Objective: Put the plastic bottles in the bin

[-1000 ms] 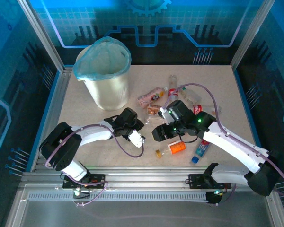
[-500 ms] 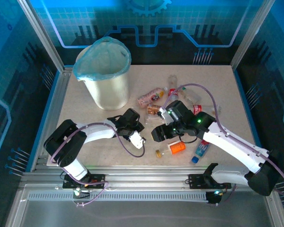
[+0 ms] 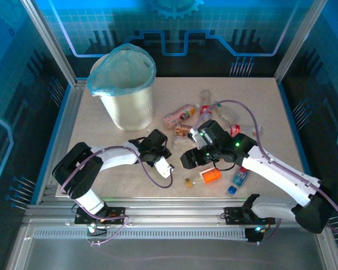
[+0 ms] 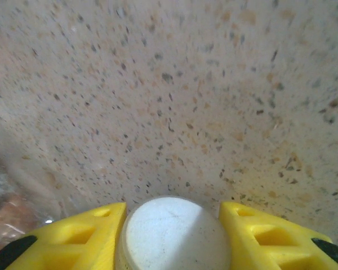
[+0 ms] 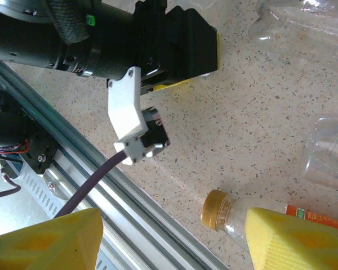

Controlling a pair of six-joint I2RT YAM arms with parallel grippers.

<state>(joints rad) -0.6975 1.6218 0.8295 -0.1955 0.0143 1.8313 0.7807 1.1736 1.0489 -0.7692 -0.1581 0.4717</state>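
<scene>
In the left wrist view, my left gripper [image 4: 172, 212] has its yellow fingers [image 4: 93, 236] pressed in on either side of a round white cap [image 4: 172, 236] belonging to one of the plastic bottles. From above, the left gripper [image 3: 156, 145] sits low on the table and hides that bottle. My right gripper [image 5: 169, 242] is open above a gold-capped, orange-label bottle [image 5: 219, 211] that lies by its right finger. The same bottle [image 3: 209, 175] lies near the front edge. The bin [image 3: 124, 84], white with a blue liner, stands at the back left.
More bottles lie behind the grippers: a pink-label one [image 3: 180, 114], a crumpled one [image 3: 183, 130], clear ones [image 3: 205, 98] and a red-label one [image 3: 235, 129]. A blue-label bottle [image 3: 239, 179] lies front right. The aluminium rail [image 5: 129, 225] runs along the near edge.
The left gripper has barely moved and its jaws have closed in on the white-capped bottle. The right arm has not moved.
</scene>
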